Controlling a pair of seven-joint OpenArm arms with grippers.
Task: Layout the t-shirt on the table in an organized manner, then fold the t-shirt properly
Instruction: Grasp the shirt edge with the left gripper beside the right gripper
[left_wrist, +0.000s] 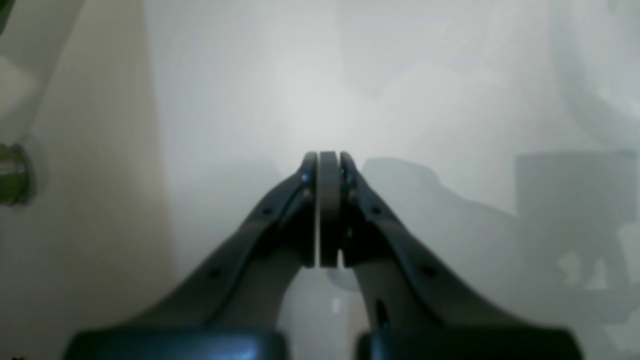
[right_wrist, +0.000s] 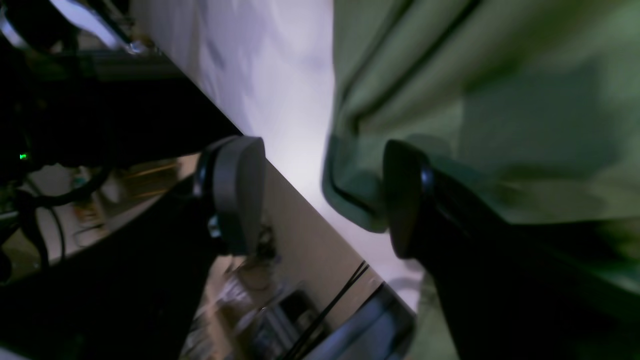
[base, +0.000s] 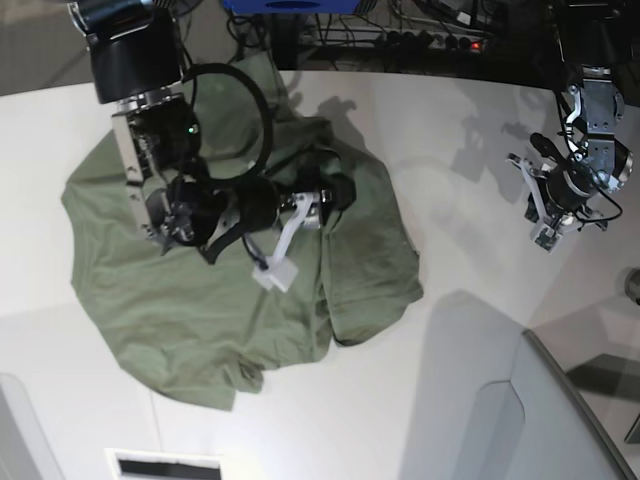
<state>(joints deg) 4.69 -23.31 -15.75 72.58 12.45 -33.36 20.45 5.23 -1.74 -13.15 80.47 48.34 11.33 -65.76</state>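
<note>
the t-shirt (base: 240, 300) lies bunched and creased on the left half of the table (base: 440, 200) in the base view, spread only roughly, with folds stacked along its right side and a hem curling near the bottom. it is not yet laid flat, so the layout step looks unfinished.

the right gripper (right_wrist: 320, 195) hangs over the shirt's upper middle, and its wrist view shows the jaws standing apart with a rolled green edge of the cloth just beside one finger (right_wrist: 405, 200), not pinched between them. nothing is held there. the arm is low and angled across the fabric, probably because it is working on that thick ridge of folds, which has to be pulled out before any fold can be neat.

the left gripper (left_wrist: 328, 210) is pressed closed on nothing, its pads meeting over bare white tabletop. in the base view it sits well apart from the shirt, on the far right side of the table, likely parked there to keep clear.

a grey panel (base: 540, 420) leans at the lower right, away from the cloth.
</note>
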